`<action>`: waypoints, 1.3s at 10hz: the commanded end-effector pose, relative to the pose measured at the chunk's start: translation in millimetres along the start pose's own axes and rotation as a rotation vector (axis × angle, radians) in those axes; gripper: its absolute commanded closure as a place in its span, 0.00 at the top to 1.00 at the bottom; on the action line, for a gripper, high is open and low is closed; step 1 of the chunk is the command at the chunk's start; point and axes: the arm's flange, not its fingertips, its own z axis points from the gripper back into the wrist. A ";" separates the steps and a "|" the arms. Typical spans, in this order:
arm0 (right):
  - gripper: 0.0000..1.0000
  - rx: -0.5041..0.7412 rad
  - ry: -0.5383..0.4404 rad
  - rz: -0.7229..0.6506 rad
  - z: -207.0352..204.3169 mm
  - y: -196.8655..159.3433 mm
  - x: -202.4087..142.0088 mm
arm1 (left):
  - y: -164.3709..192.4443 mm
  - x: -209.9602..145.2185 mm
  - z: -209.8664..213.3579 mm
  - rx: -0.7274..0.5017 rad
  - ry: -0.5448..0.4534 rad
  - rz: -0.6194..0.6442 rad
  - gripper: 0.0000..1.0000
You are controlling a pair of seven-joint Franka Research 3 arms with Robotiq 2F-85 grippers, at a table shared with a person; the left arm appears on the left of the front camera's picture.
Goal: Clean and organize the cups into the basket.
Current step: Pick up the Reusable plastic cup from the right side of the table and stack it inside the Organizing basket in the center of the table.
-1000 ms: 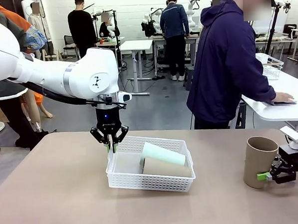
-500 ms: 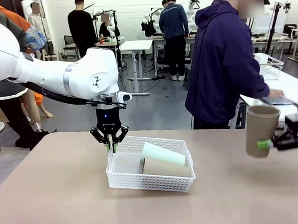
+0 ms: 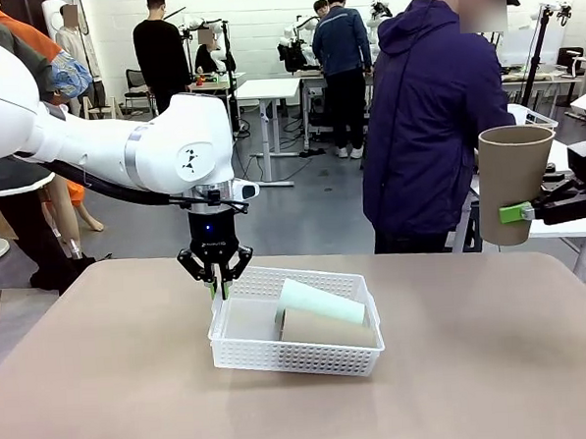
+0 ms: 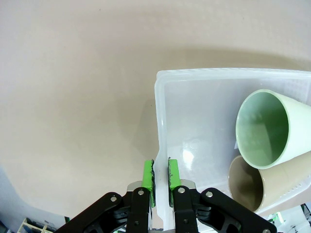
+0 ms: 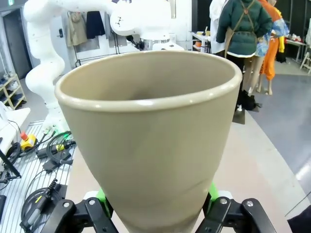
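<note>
Three cups. Two lie in the white mesh basket [image 3: 298,352] on the worktop [image 3: 125,386]: tan cup [image 3: 323,328], mint cup [image 3: 320,302]. Left claw [image 3: 217,288] pinches the basket's rim, pointing down. Right claw [image 3: 517,212] grips the third tan tumbler [image 3: 511,183] upright, aloft.

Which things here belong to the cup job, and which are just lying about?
Job:
- white basket, rim pinched by left gripper
- mint cup and tan cup lying inside it
- tan cup held aloft by right gripper

Lying about:
- wire basket on the far table
</note>
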 end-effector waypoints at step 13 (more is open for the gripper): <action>0.81 0.174 0.707 0.077 -217.4 -10.1 101.4 | -0.9 -1.1 0.4 -0.001 -0.005 0.012 0.00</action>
